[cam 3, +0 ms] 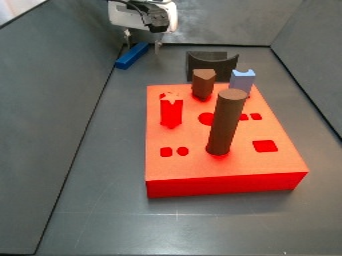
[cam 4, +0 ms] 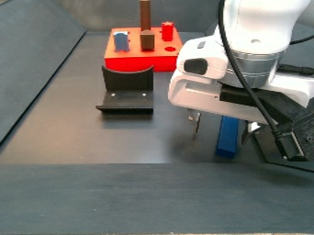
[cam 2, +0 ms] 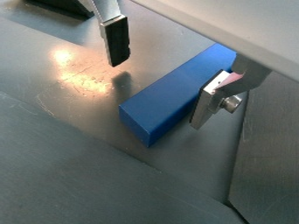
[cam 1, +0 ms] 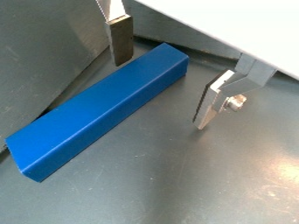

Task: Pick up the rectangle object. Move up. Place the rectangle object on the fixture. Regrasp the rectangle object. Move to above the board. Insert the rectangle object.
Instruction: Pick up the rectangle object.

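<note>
The rectangle object [cam 1: 100,109], a long saturated blue bar, lies flat on the dark grey floor and shows in both wrist views [cam 2: 176,96]. My gripper [cam 1: 167,74] is open and low over one end of the bar. One finger [cam 2: 211,101] stands close beside the bar and the other finger [cam 2: 114,42] is well clear of it. In a side view the gripper [cam 3: 140,38] hangs at the far left corner over the bar [cam 3: 128,55]. The red board [cam 3: 254,165] and the dark fixture [cam 3: 210,63] lie apart from it.
On the board stand a tall brown cylinder [cam 3: 227,120], a shorter brown block [cam 3: 202,83], a pale-blue block [cam 3: 243,80] and a red peg [cam 3: 170,110]. A light wall [cam 1: 233,26] rises close behind the gripper. The fixture [cam 4: 127,92] sits between board [cam 4: 172,62] and gripper [cam 4: 223,121].
</note>
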